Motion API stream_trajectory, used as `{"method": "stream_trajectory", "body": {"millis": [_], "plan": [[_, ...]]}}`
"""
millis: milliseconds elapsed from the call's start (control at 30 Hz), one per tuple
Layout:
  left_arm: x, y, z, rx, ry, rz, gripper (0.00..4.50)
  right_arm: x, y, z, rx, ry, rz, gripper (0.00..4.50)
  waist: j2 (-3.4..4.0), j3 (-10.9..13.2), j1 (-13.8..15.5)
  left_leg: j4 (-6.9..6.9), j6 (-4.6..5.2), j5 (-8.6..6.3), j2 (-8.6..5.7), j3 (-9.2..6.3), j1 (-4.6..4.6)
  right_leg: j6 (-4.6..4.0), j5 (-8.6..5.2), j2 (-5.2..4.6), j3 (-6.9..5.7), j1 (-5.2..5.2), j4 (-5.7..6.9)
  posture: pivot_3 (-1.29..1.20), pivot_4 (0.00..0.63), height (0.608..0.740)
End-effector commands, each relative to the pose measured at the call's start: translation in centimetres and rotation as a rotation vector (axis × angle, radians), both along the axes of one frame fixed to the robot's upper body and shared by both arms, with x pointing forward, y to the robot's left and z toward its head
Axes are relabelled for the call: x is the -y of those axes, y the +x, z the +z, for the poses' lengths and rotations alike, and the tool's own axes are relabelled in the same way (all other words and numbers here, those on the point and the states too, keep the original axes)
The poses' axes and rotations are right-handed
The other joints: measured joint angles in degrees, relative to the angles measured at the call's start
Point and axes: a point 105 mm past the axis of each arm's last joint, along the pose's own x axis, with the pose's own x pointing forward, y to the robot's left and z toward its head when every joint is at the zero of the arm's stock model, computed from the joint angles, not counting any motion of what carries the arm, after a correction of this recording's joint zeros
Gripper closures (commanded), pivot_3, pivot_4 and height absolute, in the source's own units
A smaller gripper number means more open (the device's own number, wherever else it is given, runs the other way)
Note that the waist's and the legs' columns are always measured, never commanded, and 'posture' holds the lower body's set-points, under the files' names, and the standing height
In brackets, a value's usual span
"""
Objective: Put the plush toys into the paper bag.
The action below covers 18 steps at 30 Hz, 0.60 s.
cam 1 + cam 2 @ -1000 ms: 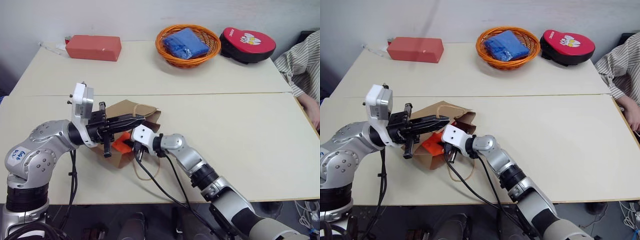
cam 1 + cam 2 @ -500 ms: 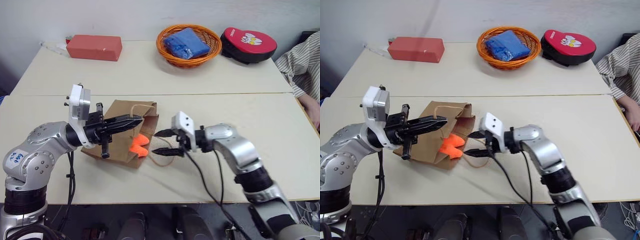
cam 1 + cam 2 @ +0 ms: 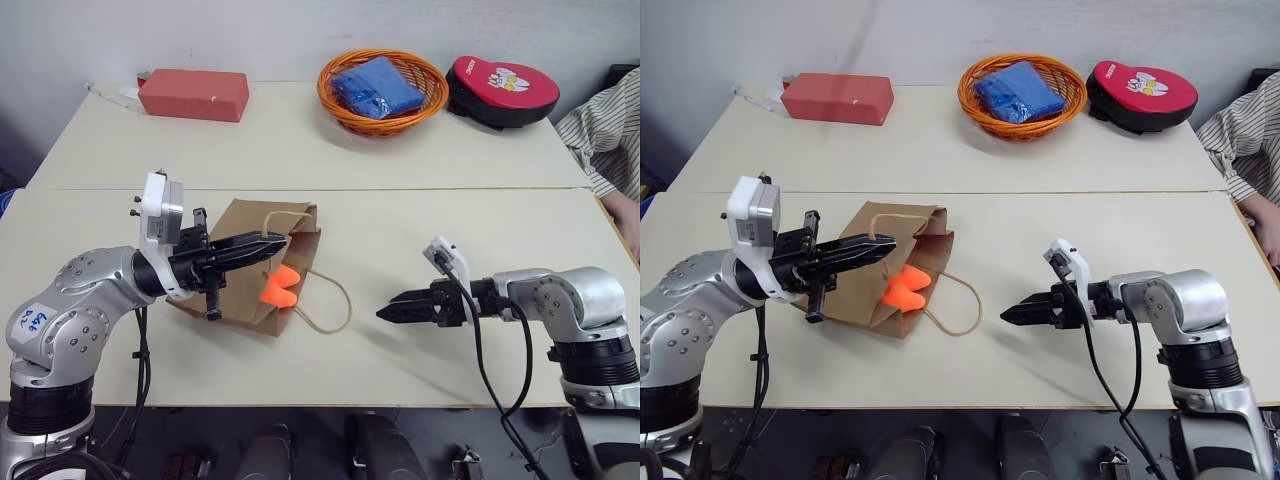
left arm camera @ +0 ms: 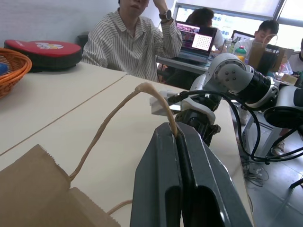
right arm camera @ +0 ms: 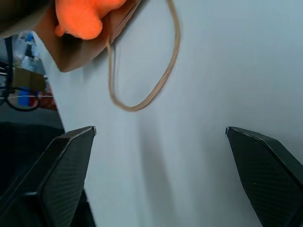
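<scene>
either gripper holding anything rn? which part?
Left gripper is shut on the paper bag, pinching one of its twisted-cord handles between the fingers. Right gripper is open over the table, holding nothing.

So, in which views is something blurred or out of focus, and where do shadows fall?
Right wrist view: the orange toy looks soft. Left wrist view: fingers blurred, people behind are sharper. Eye views: even light, faint shadows on the table beside the bag and right end effector.
</scene>
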Motion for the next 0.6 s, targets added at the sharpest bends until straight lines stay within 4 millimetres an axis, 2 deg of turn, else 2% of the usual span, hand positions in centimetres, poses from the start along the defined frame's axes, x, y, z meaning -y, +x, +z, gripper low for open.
{"method": "stream_trajectory", "body": {"millis": [33,100,167,267,333,400,600], "plan": [[0.1,-0.6,0.9,0.049,-0.016,-0.010,4.50,-2.1,-1.5,-0.7,-0.083,0.064,0.047,0.01,0.00,0.0,0.1,0.00,0.00,0.00,0.00,0.00,0.00,0.00,0.00,0.00,0.00,0.00,0.00,0.00,0.150,0.740],[0.1,-0.5,1.0,0.050,-0.016,-0.010,4.50,-3.9,-1.3,-1.2,-0.100,0.110,0.026,0.01,-0.03,0.0,0.0,0.00,0.00,0.00,-0.01,0.00,0.00,0.00,0.00,0.00,-0.01,0.01,-0.02,0.00,0.150,0.740],[0.2,-0.5,1.0,0.051,-0.016,-0.010,4.50,-5.1,-0.1,-1.3,-0.091,0.135,-0.050,0.01,-0.03,0.0,-0.3,0.01,0.00,0.00,-0.01,0.01,0.00,0.00,0.00,0.00,0.00,0.00,0.02,0.00,0.150,0.740],[0.2,-0.4,1.0,0.051,-0.019,-0.008,4.50,-5.6,1.8,-1.6,-0.079,0.128,-0.204,0.54,-0.02,0.0,-0.8,0.00,-0.03,0.02,-0.01,0.00,0.01,0.00,0.00,0.00,0.00,-0.02,0.08,0.00,0.150,0.740],[0.2,-0.4,1.0,0.052,-0.018,-0.006,4.50,-5.7,2.6,-1.2,-0.090,0.165,-0.256,1.30,-0.01,0.0,-0.8,0.01,-0.03,0.02,-0.03,0.00,0.01,0.00,0.00,0.00,0.00,-0.02,0.10,0.00,0.150,0.740],[0.1,-0.4,1.1,0.054,-0.017,-0.003,4.50,-5.7,3.1,-0.8,-0.092,0.190,-0.283,1.87,-0.01,0.0,-0.8,0.01,-0.02,0.02,-0.04,0.01,0.01,0.00,0.00,0.00,0.01,-0.02,0.10,0.00,0.150,0.740],[-0.1,-0.3,1.3,0.063,-0.009,0.005,4.50,-5.1,3.2,0.5,-0.021,0.162,-0.262,3.89,-0.01,0.0,-0.8,-0.04,-0.01,0.01,-0.05,0.00,0.00,0.00,0.00,-0.01,0.00,-0.02,0.07,0.00,0.150,0.740]]}}
